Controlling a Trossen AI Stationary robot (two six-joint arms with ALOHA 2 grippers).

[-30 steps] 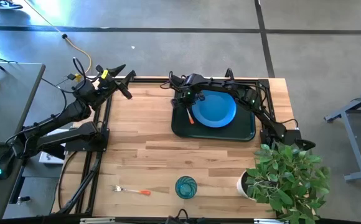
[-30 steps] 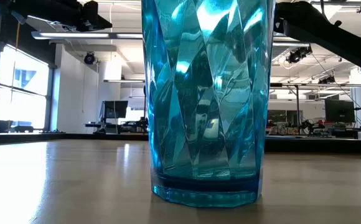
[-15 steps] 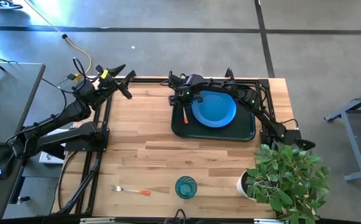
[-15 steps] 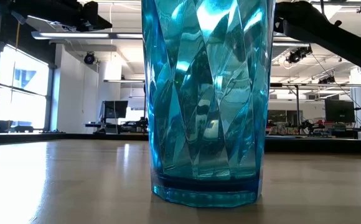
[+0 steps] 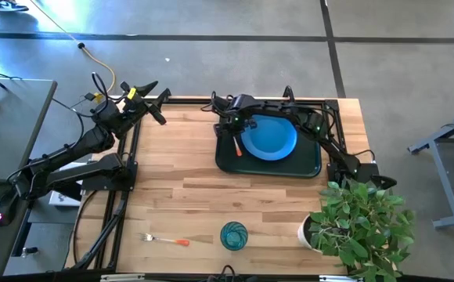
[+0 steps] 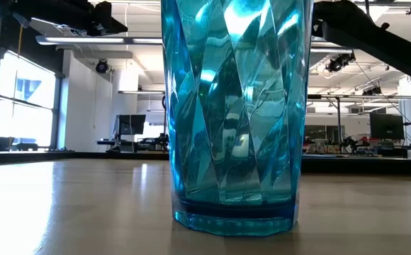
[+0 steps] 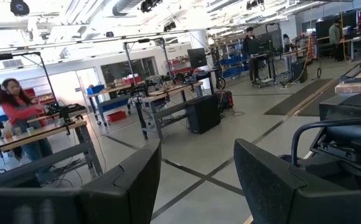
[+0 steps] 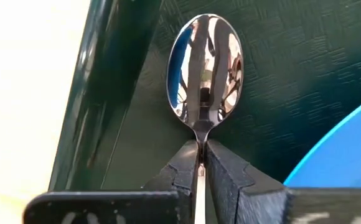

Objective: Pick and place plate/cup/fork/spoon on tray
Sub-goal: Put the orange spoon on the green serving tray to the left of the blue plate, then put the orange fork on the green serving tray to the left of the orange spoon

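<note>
My right gripper (image 5: 232,127) is over the left part of the dark green tray (image 5: 305,168) and is shut on the spoon (image 8: 204,68). The spoon's orange handle end (image 5: 238,150) shows beside the blue plate (image 5: 269,136), which lies flat in the tray. The plate's edge (image 8: 348,149) also shows in the right wrist view. The teal cup (image 5: 233,234) stands upright near the table's near edge and fills the low view (image 6: 237,113). The fork (image 5: 164,239) lies flat to the cup's left. My left gripper (image 5: 155,100) is open and empty at the table's far left corner. My right gripper pinches the spoon's thin neck (image 8: 200,144), just behind the oval bowl, between its two fingertips (image 8: 183,165). The fingers come from above, over the tray's floor near its left rim (image 8: 99,93). I cannot tell whether the spoon touches the tray.
A white pot (image 5: 311,232) with a leafy green plant (image 5: 364,223) stands at the table's near right corner. Bare wooden tabletop (image 5: 180,180) lies between the tray and the cup. In the left wrist view, people (image 7: 18,106) stand in the room beyond the table.
My right gripper has stayed over the tray's left part with the spoon. The spoon's orange handle end has swung a little from side to side beside the plate.
</note>
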